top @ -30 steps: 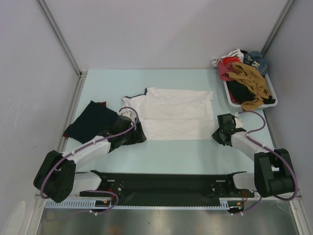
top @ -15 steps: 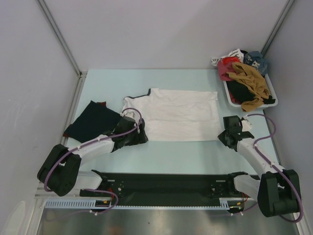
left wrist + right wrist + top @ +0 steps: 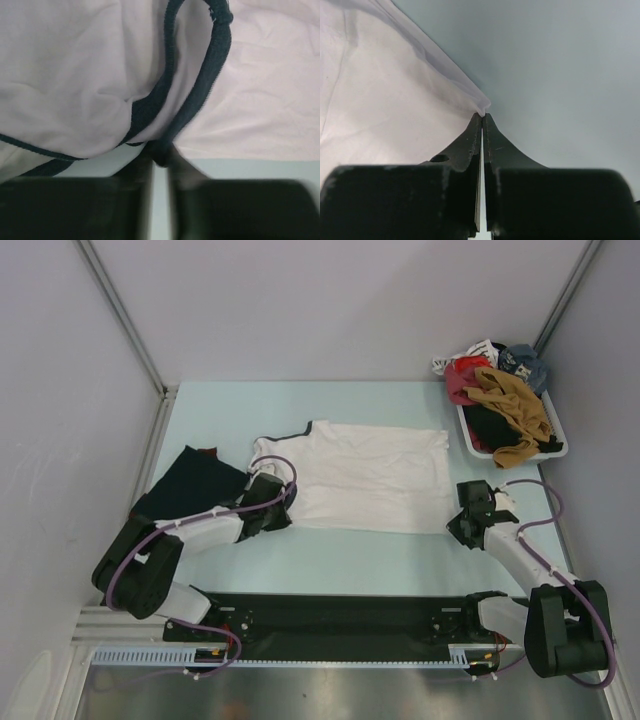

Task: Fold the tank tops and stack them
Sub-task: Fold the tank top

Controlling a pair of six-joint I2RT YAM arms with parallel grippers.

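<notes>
My left gripper (image 3: 272,508) is pinched down on the navy trim (image 3: 200,95) at the near-left corner of the white tank top (image 3: 360,475), fingers almost together with the dark edging bunched between the tips. My right gripper (image 3: 460,528) is clamped tight on the thin near-right corner of the same top, so I've got it by both near corners! The top lies spread across the middle of the table (image 3: 350,565), the navy tank top (image 3: 195,485) lies flat off to its left, just beside my left arm, and a tray (image 3: 556,450) heaped with clothes sits at the far right.
</notes>
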